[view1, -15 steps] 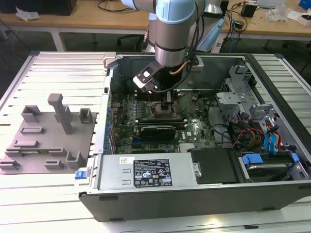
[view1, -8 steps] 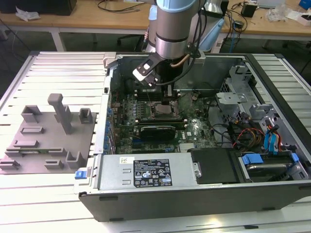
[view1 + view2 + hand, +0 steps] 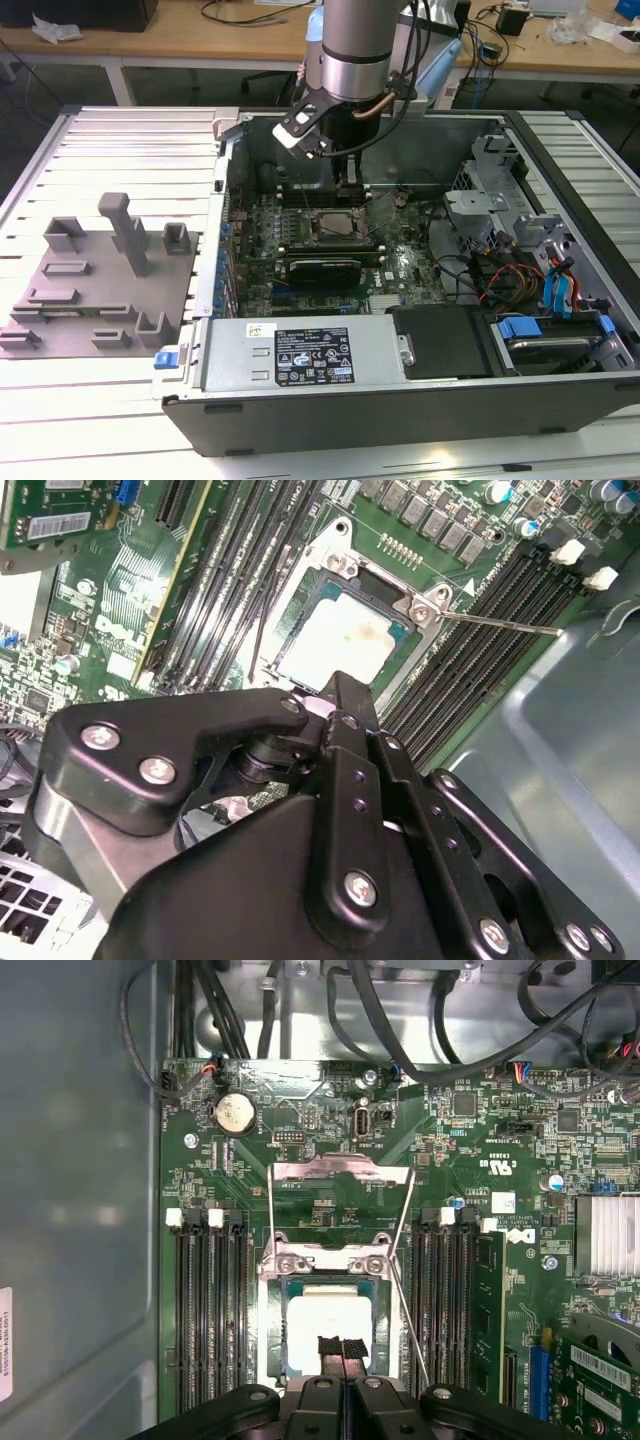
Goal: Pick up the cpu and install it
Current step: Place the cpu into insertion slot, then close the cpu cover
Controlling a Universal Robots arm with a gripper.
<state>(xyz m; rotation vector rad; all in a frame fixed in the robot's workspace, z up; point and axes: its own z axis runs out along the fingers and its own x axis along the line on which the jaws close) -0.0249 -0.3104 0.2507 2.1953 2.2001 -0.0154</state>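
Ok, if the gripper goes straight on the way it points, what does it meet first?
Most likely the small square silvery-grey cpu lying in the metal-framed motherboard socket; the gripper points right at it, though the gap between them is unclear.

The gripper hangs pointing straight down, closed tight.

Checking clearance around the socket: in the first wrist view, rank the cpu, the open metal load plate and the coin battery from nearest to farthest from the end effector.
1. cpu, lying in the socket, right at the end effector.
2. load plate, flipped open just beyond the socket.
3. coin battery, farther on, near the board edge.
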